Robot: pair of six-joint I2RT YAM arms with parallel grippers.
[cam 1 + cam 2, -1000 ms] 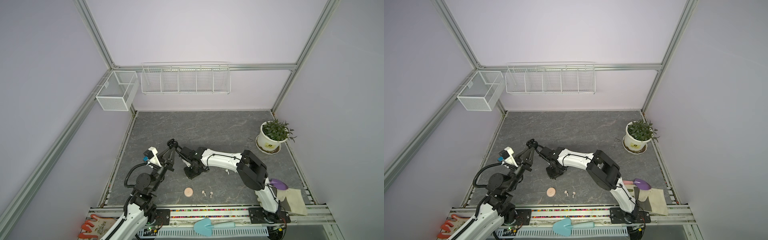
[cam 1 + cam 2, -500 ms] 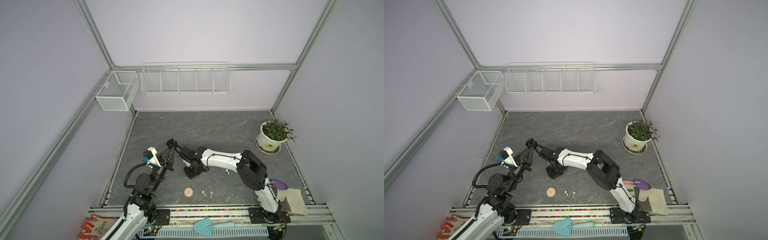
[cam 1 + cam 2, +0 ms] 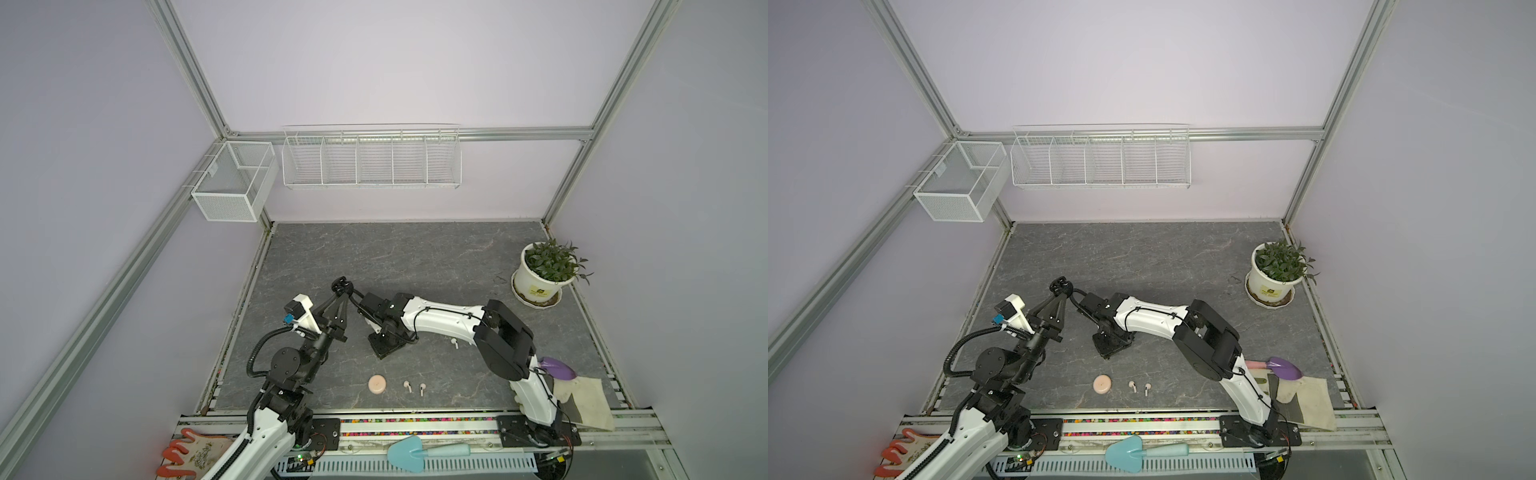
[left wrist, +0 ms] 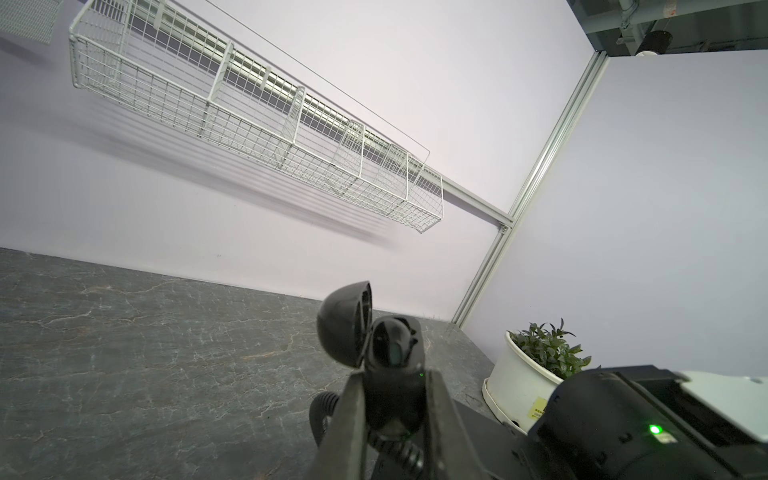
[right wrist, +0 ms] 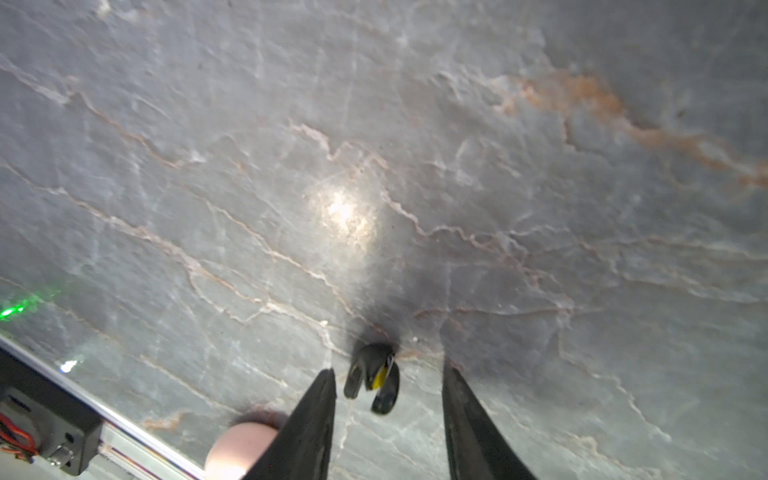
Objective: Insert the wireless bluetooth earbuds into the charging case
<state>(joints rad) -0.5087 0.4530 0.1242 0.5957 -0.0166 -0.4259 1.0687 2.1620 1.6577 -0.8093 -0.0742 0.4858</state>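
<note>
Right end effector (image 5: 388,369) fingers apart, empty; black stemmed plastic earbud (image 5: 368,361) lies between tips on grey marbled table (image 5: 374,166), untouched. Likely featherlight, hard, slick: pinch stem squarely, gently. Left end effector (image 4: 392,376) clamps open black rounded plastic charging case (image 4: 395,349).

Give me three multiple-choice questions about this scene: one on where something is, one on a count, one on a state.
1. Where on the table does the potted plant stand? A. right side B. left side C. middle
2. How many earbuds lie beside the round pink case? A. none B. two C. five
3. The black case in the left gripper is: A. lid shut B. lid open C. lying flat on the table
Answers: A, both top views show it at the right edge; B, two lie just right of it; B, the left wrist view shows its lid swung up.
</note>
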